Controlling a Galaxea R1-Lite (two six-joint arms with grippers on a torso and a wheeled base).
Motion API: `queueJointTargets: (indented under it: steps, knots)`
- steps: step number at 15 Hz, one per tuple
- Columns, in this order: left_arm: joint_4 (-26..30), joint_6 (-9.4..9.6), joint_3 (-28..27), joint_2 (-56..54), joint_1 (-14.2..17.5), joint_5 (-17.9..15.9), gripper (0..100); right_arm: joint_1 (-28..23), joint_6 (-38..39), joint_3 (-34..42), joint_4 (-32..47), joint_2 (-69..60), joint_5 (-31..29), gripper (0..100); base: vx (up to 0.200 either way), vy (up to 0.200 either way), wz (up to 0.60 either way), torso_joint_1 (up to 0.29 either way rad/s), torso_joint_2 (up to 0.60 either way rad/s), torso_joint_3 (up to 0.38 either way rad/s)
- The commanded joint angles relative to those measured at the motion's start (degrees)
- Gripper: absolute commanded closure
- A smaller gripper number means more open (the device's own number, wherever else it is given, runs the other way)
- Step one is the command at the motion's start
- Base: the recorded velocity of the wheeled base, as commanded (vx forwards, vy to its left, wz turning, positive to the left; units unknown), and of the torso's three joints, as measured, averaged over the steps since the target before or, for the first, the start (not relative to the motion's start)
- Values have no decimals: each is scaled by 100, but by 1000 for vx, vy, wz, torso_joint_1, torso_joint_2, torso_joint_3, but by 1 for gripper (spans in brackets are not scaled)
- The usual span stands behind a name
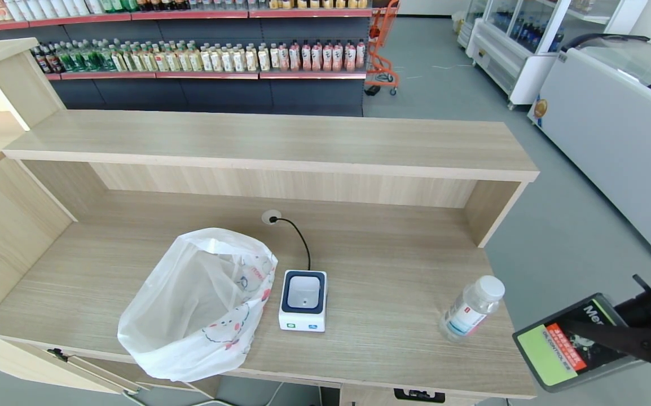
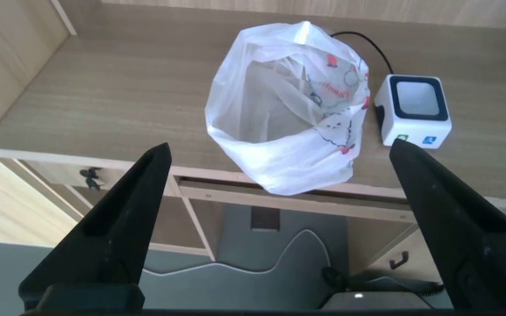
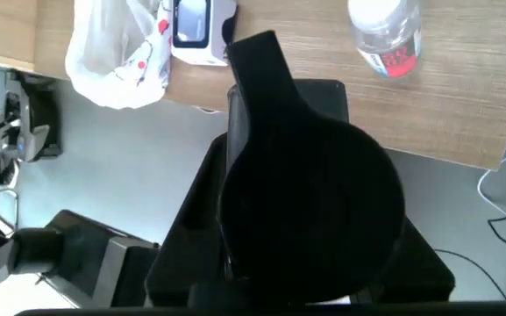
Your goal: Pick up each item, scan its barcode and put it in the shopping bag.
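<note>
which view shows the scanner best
Head view: the scanner sits whole, window up, beside the bag. The left wrist view shows it whole but slanted; the right wrist view cuts part off.

Pale wooden counter [image 1: 269, 141], bottle-stocked shelves [image 1: 201, 62] behind, grey floor [image 1: 444, 84], white freezers [image 1: 613, 124] alongside

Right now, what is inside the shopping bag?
The shopping bag stands open; looking in from the left wrist view, I see its own crumpled plastic and no item. Folds cover part of the bottom, so a small flat thing there cannot be ruled out.
</note>
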Motion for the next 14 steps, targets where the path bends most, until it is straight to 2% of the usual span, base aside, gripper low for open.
queueJointTargets:
  steps: [1, 7, 12, 14]
  knots:
    - [-6, -6, 0, -2, 0, 0, 0, -1, 10, 95, 0, -208, 45, 100, 0, 0, 0, 0, 0, 0]
    - [2, -6, 0, -2, 0, 0, 0, 17, 45, -45, -738, 319, 212, 100, 0, 200, 0, 6, 2, 5]
    - [2, 12, 0, -2, 0, 0, 0, 43, 10, -397, -1248, 1313, -34, 100, 0, 200, 0, 0, 5, 1]
    - [2, 12, 0, -2, 0, 0, 0, 263, 10, -590, -1503, 1787, -280, 100, 0, 200, 0, 0, 0, 2]
